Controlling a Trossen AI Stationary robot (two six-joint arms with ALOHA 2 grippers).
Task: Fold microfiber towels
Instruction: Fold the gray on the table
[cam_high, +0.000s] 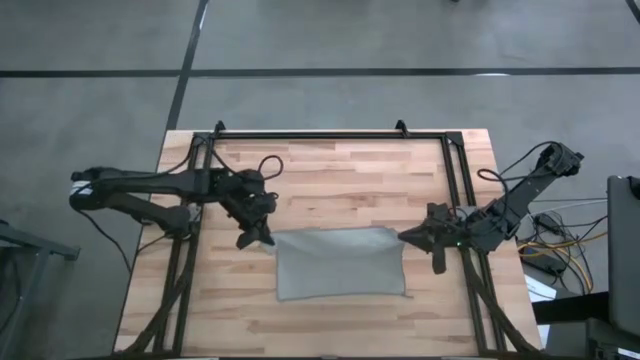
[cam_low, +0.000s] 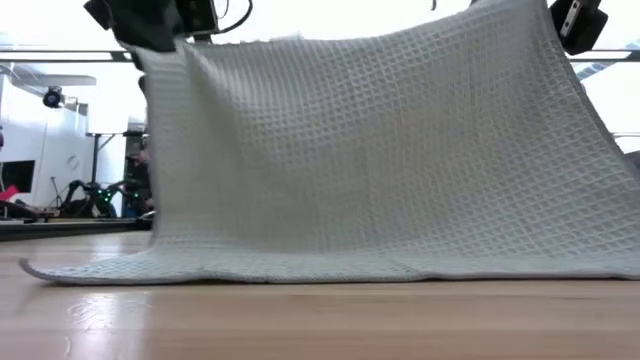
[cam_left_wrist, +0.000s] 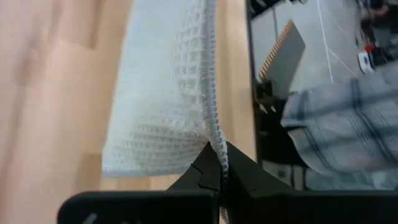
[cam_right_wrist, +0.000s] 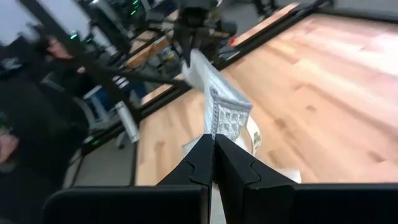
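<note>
The light grey-blue waffle-textured towel (cam_high: 340, 262) is in the middle of the table. Its far edge is held up at both far corners, and it hangs like a curtain in the low view (cam_low: 370, 150). Its near edge (cam_low: 300, 268) lies on the wood. My left gripper (cam_high: 262, 237) is shut on the towel's far left corner. My right gripper (cam_high: 410, 237) is shut on the far right corner. A small white tag (cam_right_wrist: 255, 140) shows below the right corner. My left gripper pinches the towel's hemmed edge at the far left corner (cam_left_wrist: 215, 142) between its two fingers. The towel hangs below the hold, and its lower part rests on the table. My right gripper pinches the towel's far right corner (cam_right_wrist: 216, 118) between its two fingers. The cloth hangs below it toward the table, and the top edge runs across to the other gripper.
A black metal frame (cam_high: 330, 135) runs along the table's far edge and down both sides. A person in a plaid shirt (cam_left_wrist: 348, 124) is at the table's near side, and another person (cam_right_wrist: 25, 93) shows at the side. Bare wood (cam_high: 330, 180) lies beyond the towel.
</note>
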